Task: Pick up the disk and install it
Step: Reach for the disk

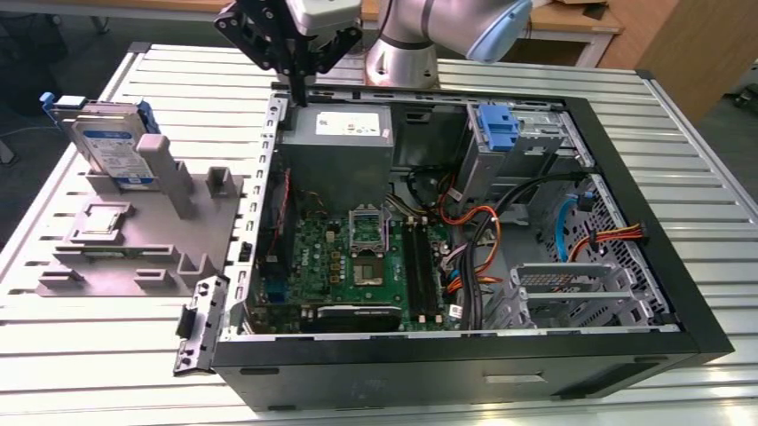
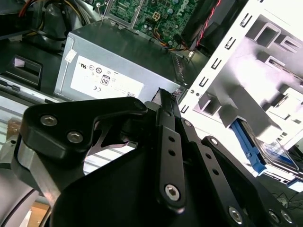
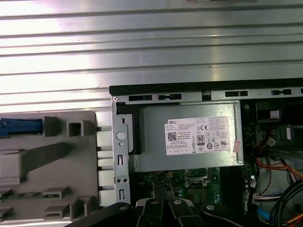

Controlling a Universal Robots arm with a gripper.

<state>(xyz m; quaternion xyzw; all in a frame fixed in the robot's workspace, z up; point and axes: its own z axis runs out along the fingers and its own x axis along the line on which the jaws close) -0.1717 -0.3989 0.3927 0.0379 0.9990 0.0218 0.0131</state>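
Observation:
The disk (image 1: 113,146) stands on edge in a grey fixture (image 1: 142,244) at the exterior view's left, outside the computer case. It is silver-grey with a white-and-blue label and a blue carrier frame. My gripper (image 1: 303,99) hangs shut and empty over the case's far left corner, by the power supply (image 1: 337,142), well to the right of the disk. In the second wrist view the shut fingers (image 2: 163,106) point at the power supply (image 2: 109,75), with the disk's blue edge (image 2: 246,142) off to the side. The first wrist view has the fingertips (image 3: 163,191) over the motherboard edge and the disk's blue frame (image 3: 19,126) on the fixture.
The open black computer case (image 1: 663,266) lies on a slatted metal table (image 1: 95,355). Inside are the motherboard (image 1: 355,257), cables, a metal drive cage (image 1: 569,293) and a blue bracket (image 1: 498,129) at the far wall. The case's metal side rail (image 3: 120,156) separates fixture and power supply.

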